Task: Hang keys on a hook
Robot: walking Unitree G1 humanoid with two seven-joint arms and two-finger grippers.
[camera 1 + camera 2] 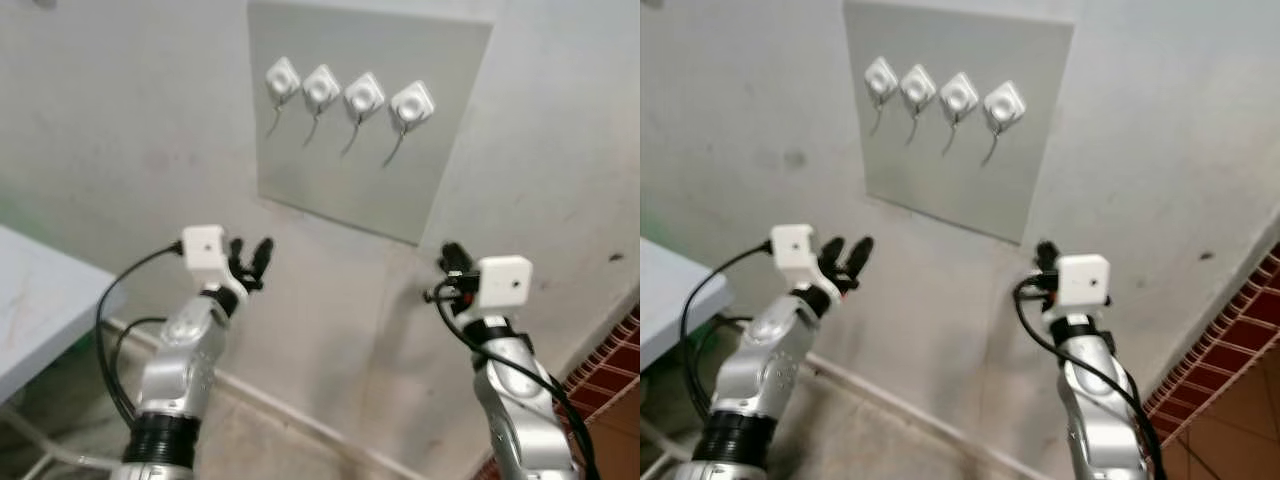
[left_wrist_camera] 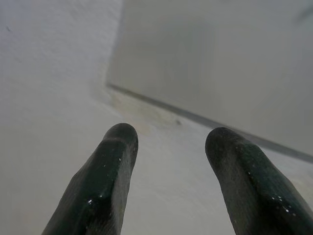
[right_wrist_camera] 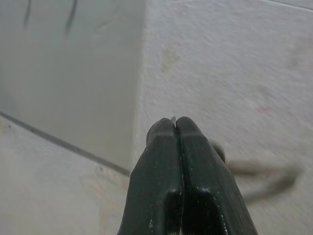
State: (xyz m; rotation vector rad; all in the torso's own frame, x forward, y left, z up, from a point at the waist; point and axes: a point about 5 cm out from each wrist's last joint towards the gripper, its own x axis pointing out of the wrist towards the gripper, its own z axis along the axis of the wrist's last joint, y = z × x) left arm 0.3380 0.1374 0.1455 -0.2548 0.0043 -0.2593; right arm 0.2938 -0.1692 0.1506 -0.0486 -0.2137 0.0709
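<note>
Grey panel on wall, four hooks above both grippers. Left gripper spread, empty; right gripper pressed closed on a tiny sliver, unidentifiable.

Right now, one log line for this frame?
stage: facing hook board | four hooks bare | left pincer open, raised below board | right pincer shut, something tiny between tips | keys: unseen
</note>
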